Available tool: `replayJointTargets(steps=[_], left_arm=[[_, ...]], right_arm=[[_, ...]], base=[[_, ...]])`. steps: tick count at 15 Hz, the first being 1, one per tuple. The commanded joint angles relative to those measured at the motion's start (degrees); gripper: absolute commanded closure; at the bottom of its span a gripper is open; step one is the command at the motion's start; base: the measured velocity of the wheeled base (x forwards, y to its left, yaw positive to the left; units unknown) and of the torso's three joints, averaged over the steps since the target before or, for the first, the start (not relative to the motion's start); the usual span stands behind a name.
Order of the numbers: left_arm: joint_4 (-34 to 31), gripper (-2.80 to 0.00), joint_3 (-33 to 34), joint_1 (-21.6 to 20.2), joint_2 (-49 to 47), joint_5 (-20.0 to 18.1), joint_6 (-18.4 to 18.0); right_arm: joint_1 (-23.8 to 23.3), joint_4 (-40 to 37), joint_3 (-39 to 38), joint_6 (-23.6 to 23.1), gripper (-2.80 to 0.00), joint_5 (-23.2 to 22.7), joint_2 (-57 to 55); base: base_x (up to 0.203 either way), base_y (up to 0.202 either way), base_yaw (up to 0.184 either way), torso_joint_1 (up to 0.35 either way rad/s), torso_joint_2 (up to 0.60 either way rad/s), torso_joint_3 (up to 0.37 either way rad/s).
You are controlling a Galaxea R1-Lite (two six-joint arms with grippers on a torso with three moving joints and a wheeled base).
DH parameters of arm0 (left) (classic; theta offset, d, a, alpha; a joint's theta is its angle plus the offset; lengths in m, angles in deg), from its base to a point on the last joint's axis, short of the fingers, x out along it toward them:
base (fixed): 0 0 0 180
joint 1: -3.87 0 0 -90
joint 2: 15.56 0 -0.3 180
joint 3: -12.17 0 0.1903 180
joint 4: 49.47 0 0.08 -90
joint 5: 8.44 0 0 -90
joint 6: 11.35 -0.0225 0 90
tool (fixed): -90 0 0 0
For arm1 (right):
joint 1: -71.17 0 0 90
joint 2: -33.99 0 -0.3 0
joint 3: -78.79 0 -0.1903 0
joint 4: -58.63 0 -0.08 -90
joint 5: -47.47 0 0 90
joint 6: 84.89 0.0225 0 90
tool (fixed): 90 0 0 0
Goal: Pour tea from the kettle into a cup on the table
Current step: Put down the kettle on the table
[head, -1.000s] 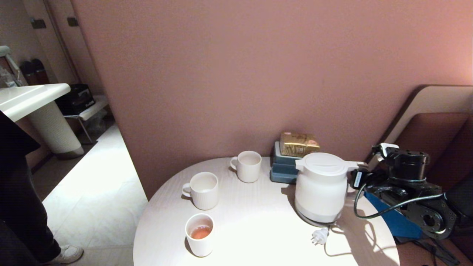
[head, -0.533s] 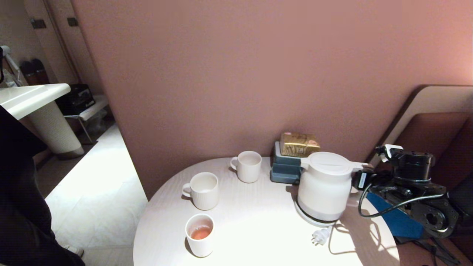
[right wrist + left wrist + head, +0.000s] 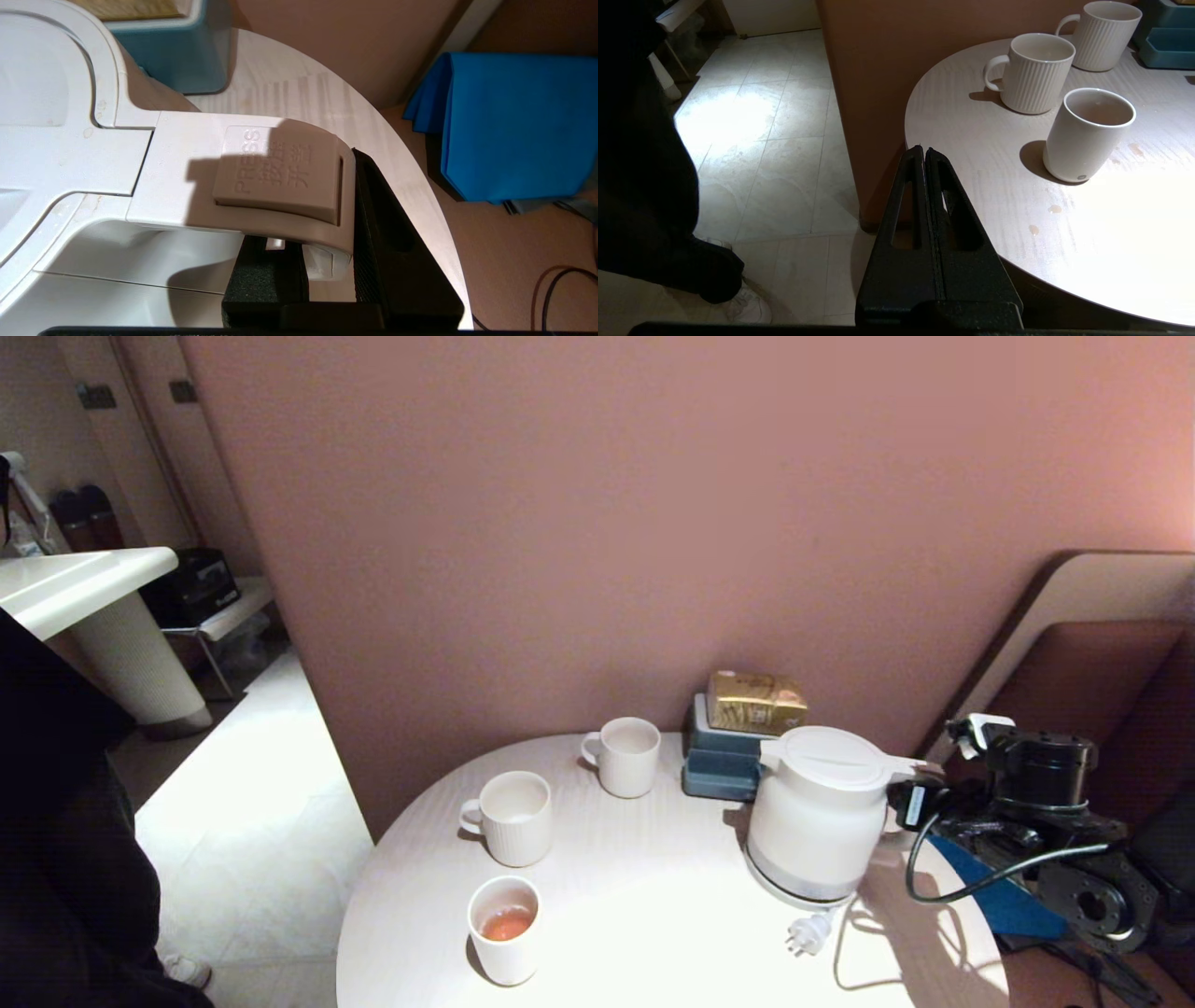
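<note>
Right end effector point(image 3: 327, 261) clamped on the kettle point(image 3: 819, 812) handle point(image 3: 261, 186), at the counter's point(image 3: 653, 933) right edge; kettle tilted slightly, over its round base point(image 3: 794, 892), with the loose plug point(image 3: 808, 933) just in front and a blue box point(image 3: 724, 761) topped by a gold packet point(image 3: 754, 702) behind it. Left end effector point(image 3: 924, 156) pressed together, off the counter's left edge above the floor point(image 3: 775, 140). Three cups to the left: front cup point(image 3: 505, 930) holds tea point(image 3: 507, 924), middle cup point(image 3: 512, 817) and back cup point(image 3: 625, 755) beyond; a person point(image 3: 56, 840) in dark clothes stands at far left.
</note>
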Motion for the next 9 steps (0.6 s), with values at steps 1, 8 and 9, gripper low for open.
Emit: replayJointTargets(steps=[1,8,9], left_arm=[[0.0,0.00,0.0,0.0,-0.1,0.0,0.0],[0.0,0.00,0.0,0.0,-0.1,0.0,0.0],[0.0,0.00,0.0,0.0,-0.1,0.0,0.0]], right_arm=[[0.4,2.3,-1.2,-0.1,0.00,0.1,-1.4],[0.4,6.5,-4.2,-3.2,0.00,0.1,-2.5],[0.4,6.5,-4.3,-3.3,0.00,0.1,-2.5]], base=[[0.000,0.000,0.000,0.000,0.00,0.000],[0.000,0.000,0.000,0.000,0.00,0.000],[0.000,0.000,0.000,0.000,0.00,0.000]])
